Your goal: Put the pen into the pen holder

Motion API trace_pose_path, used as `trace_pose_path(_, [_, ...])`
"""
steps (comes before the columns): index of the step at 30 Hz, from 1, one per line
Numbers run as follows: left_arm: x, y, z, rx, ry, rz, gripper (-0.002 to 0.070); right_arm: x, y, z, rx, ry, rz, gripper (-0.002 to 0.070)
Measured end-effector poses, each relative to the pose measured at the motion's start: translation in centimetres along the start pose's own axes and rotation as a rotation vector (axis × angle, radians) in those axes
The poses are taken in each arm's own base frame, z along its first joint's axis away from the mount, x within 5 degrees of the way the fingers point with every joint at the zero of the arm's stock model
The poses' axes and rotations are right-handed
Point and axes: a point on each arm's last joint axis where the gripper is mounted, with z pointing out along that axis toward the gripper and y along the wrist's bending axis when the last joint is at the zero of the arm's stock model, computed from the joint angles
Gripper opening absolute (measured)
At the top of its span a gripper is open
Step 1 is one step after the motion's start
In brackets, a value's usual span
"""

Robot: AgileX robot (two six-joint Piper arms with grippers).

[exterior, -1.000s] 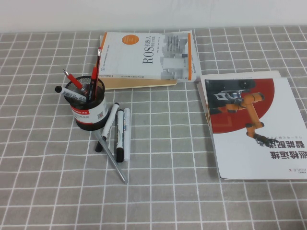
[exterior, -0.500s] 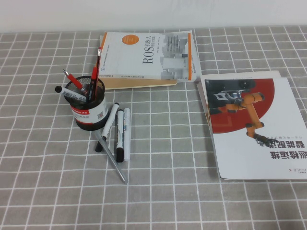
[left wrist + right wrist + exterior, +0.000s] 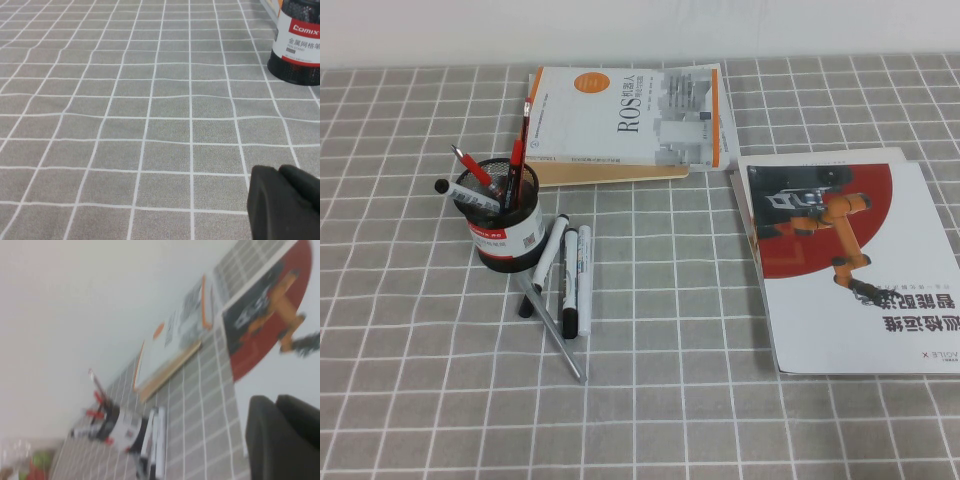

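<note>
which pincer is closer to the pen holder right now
Probably the left. The left pincer sits low over the cloth with the pen holder close ahead. The right pincer, shut, is raised and views it from farther off.

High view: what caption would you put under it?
Thin silver-grey pen lies on the checked cloth beside the black mesh pen holder; neither the left nor the right gripper is in this view.

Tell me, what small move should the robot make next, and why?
Probably bring the right hand toward the pen. The pen lies untouched on the table beside the pen holder, and neither hand is near it; the right hand is shut, off to the side.
</note>
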Motion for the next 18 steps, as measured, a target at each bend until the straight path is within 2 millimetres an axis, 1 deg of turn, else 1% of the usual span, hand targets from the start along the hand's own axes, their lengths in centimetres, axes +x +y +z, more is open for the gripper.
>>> trace_pose_path(6, [0.0,0.0,0.0,0.0,0.0,0.0,-0.0005,0.8,0.2,0.0,-0.021,0.086,-0.051,-0.0013])
trace_pose_path(9, [0.0,0.0,0.0,0.0,0.0,0.0,-0.0005,1.8,0.3,-0.2,-0.057,0.194,-0.188,-0.0013])
trace_pose_path(11, [0.0,0.0,0.0,0.0,0.0,0.0,-0.0005,2.2,0.9,-0.4,-0.09,0.257,-0.273,-0.0013])
trace_pose_path(14, [0.0,0.0,0.0,0.0,0.0,0.0,-0.0005,1.3,3.0,-1.1,-0.13,0.257,-0.393,-0.0013])
trace_pose_path(16, [0.0,0.0,0.0,0.0,0.0,0.0,-0.0005,0.1,4.8,-1.5,-0.117,0.254,-0.475,-0.0013])
trace_pose_path(18, [0.0,0.0,0.0,0.0,0.0,0.0,-0.0005,-1.2,6.5,-1.5,-0.077,0.291,-0.545,-0.0013])
